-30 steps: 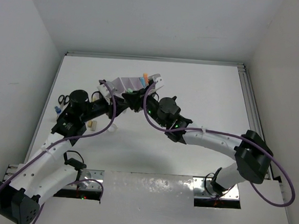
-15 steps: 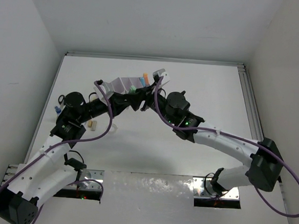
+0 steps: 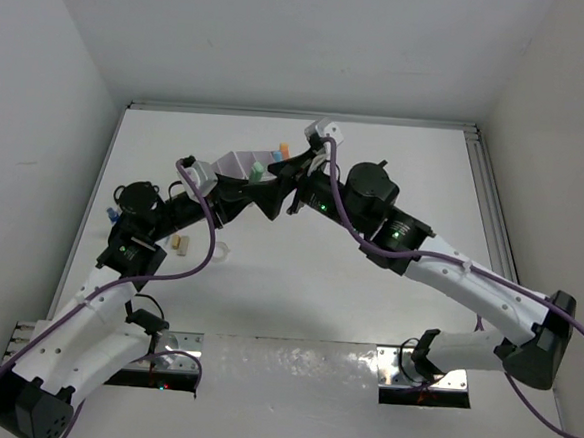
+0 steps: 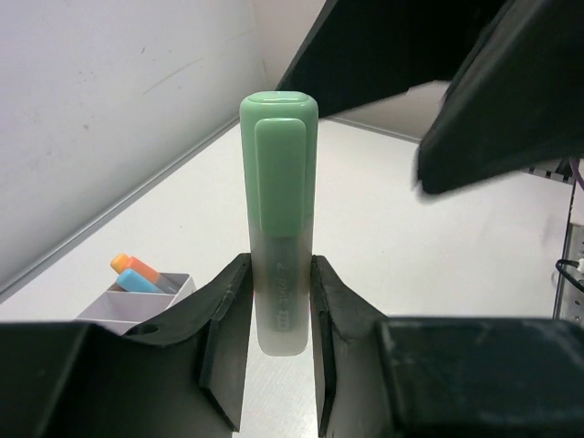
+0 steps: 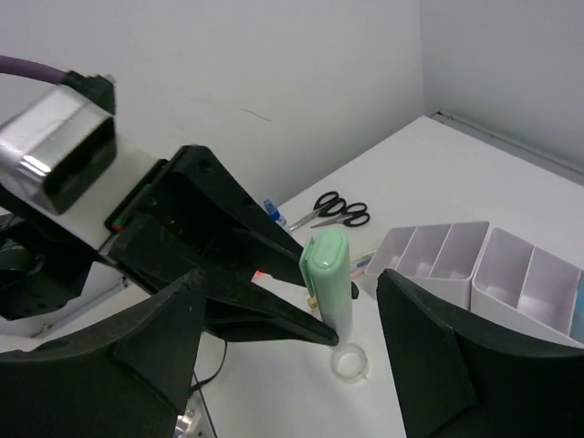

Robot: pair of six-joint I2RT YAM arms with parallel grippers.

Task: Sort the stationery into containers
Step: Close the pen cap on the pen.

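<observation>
A pastel pen with a mint-green cap (image 4: pixel 278 182) stands upright, and my left gripper (image 4: pixel 276 266) is shut on its pale lower barrel. In the right wrist view the same pen (image 5: pixel 328 274) sits between the spread fingers of my right gripper (image 5: pixel 292 310), which is open and touches nothing. From above, the pen (image 3: pixel 258 170) hangs just in front of the lilac-white containers (image 3: pixel 234 162), where the two grippers meet. An orange and a blue piece (image 4: pixel 132 271) stand in one compartment of the containers (image 4: pixel 173 290).
Black-handled scissors (image 5: pixel 333 212) and a blue-capped bottle (image 5: pixel 271 211) lie at the table's left. The clear tape ring (image 5: pixel 350 362) lies on the table below the held pen. A small beige piece (image 3: pixel 179 242) rests near the left arm. White walls enclose the table.
My right gripper has gone from shut to wide open and drawn back from the green-capped pen. The left gripper has kept its hold on the pen and risen slightly.
</observation>
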